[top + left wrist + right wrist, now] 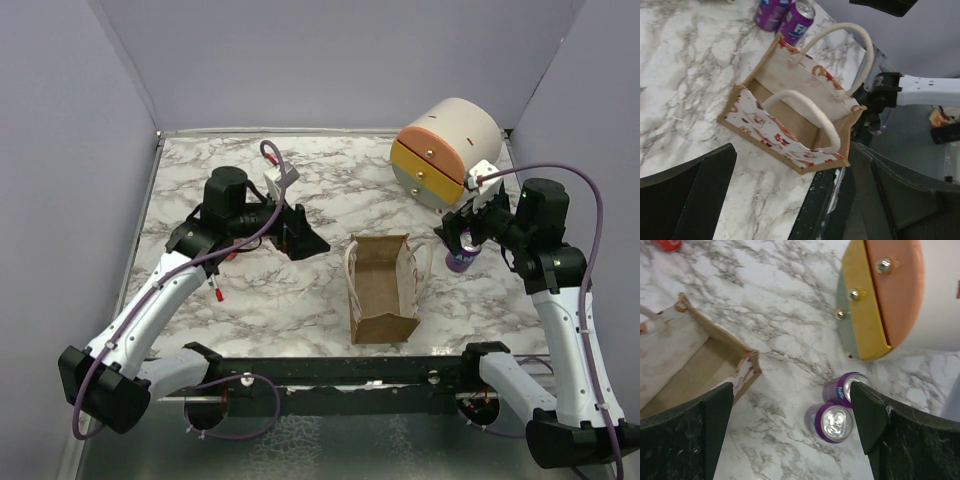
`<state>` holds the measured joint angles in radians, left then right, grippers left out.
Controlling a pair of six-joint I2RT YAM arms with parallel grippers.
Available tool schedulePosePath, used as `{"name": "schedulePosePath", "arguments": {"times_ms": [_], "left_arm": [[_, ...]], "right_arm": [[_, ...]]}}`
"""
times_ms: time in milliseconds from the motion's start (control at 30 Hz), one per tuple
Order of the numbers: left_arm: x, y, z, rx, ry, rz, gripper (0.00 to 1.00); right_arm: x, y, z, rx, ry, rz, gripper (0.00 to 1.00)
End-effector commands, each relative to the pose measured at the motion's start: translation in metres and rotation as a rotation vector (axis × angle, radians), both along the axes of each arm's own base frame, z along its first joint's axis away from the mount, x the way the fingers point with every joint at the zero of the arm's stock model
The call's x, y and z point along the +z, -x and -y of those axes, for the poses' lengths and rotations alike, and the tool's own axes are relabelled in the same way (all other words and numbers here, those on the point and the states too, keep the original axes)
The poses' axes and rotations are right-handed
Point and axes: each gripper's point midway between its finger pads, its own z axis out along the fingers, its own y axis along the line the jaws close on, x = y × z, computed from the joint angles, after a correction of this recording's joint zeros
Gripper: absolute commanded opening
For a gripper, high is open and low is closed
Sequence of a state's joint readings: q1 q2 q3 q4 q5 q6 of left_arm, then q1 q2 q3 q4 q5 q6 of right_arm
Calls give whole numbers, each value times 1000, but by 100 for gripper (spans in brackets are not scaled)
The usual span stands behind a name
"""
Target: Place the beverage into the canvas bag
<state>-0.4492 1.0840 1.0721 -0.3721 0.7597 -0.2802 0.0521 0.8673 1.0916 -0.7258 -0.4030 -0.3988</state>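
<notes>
The canvas bag (383, 288) stands open in the middle of the table, tan with pale loop handles and a red print; it also shows in the left wrist view (795, 115) and its corner in the right wrist view (700, 355). Two purple soda cans (836, 422) (842, 388) stand upright side by side just right of the bag; they also show in the top view (462, 262) and the left wrist view (797, 20). My right gripper (792, 440) (462, 238) is open and empty above them, the cans close to its right finger. My left gripper (790, 200) (305, 240) is open and empty, left of the bag.
A large cream-and-orange cylinder (445, 150) lies at the back right, close behind the cans; it also shows in the right wrist view (885, 290). A red object (667, 244) sits far left of the bag. The table's front edge (380, 370) has a black rail.
</notes>
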Motion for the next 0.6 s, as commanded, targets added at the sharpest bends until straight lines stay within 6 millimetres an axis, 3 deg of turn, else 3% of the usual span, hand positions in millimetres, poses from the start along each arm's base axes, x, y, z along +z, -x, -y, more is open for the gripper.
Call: {"name": "schedulePosePath", "arguments": {"times_ms": [0, 200, 433, 567], "left_arm": [[14, 17, 26, -117, 94, -71, 99], [0, 22, 51, -184, 70, -110, 93], [-20, 29, 75, -262, 39, -151, 75], [-19, 29, 77, -273, 45, -139, 60]], "right_arm": [[13, 34, -41, 256, -101, -55, 100], [9, 59, -59, 390, -159, -139, 94], [-23, 68, -59, 399, -165, -212, 86], [-28, 70, -64, 444, -174, -206, 68]]}}
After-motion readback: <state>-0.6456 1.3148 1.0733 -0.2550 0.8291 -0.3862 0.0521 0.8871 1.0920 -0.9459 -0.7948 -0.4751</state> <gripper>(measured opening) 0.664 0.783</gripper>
